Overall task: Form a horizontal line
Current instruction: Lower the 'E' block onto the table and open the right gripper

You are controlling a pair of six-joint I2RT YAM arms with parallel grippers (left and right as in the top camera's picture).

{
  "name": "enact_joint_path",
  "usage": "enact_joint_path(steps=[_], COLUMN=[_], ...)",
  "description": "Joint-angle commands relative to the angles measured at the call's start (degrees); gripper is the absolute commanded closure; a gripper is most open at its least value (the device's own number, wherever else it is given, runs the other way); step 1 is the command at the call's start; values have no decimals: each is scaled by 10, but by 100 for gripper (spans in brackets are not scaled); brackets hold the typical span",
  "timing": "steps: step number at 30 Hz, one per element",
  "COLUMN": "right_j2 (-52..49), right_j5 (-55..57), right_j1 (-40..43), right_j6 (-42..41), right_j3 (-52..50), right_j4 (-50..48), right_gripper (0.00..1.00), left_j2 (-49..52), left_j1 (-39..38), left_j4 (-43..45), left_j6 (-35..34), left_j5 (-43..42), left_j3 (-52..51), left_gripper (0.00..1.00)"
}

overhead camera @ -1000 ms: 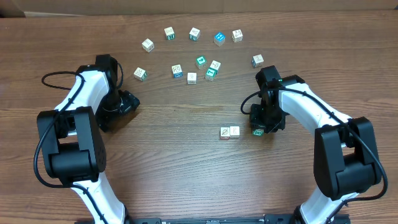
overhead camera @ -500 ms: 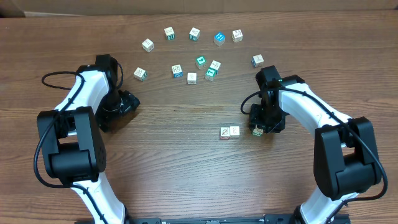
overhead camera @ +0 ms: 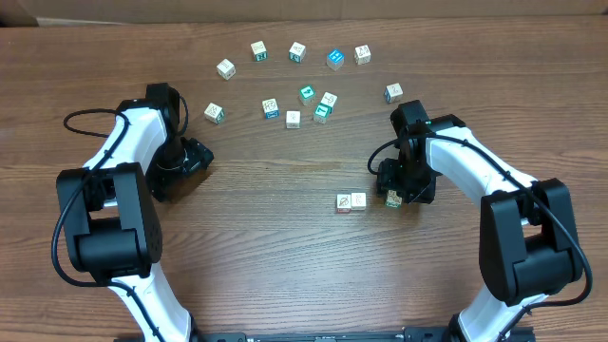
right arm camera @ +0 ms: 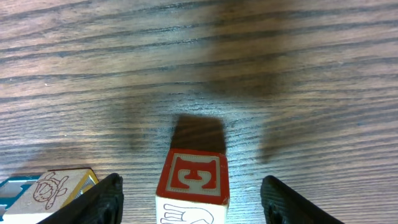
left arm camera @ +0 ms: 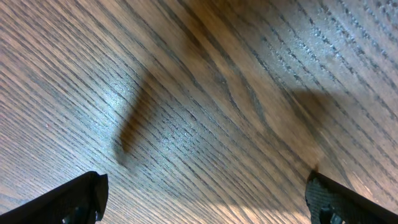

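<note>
Horizontal line of small white-sided picture cubes (overhead camera: 351, 201): two tan-faced cubes are laid touching on the brown wooden table (overhead camera: 285, 256), right of centre on the near side, with a red-lettered white cube (right arm camera: 191, 180) just beside them to the right, not touching. That cube is flanked, untouched, by the released right gripper (right arm camera: 191, 198); the left gripper (left arm camera: 208, 196) is held wide apart over bare wood, grasping nothing.

right fingers (right arm camera: 102, 199) spread wider, cube (right arm camera: 191, 183) freed
</note>
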State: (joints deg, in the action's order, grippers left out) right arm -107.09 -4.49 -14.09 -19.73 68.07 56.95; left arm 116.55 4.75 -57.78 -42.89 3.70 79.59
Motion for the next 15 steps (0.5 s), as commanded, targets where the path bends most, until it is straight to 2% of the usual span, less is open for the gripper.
enact_joint_path(steps=[1, 8, 9, 10, 15], right_j2=[10, 10, 10, 10, 10], right_j5=[0, 0, 4, 7, 8], right_j1=[-1, -1, -1, -1, 0], right_j6=[-2, -2, -2, -2, 0], right_j3=[-3, -3, -3, -3, -3], right_j4=[-3, -10, -12, -16, -39], right_gripper=[30, 16, 10, 0, 0], left_j2=[-3, -3, -3, -3, -3], left_j1=[-2, -3, -3, -3, -3], left_j4=[0, 0, 0, 0, 0], left_j6=[7, 7, 7, 7, 7], left_j5=[12, 12, 12, 12, 12], left_j3=[-4, -4, -4, -4, -4], left_gripper=[1, 0, 0, 0, 0])
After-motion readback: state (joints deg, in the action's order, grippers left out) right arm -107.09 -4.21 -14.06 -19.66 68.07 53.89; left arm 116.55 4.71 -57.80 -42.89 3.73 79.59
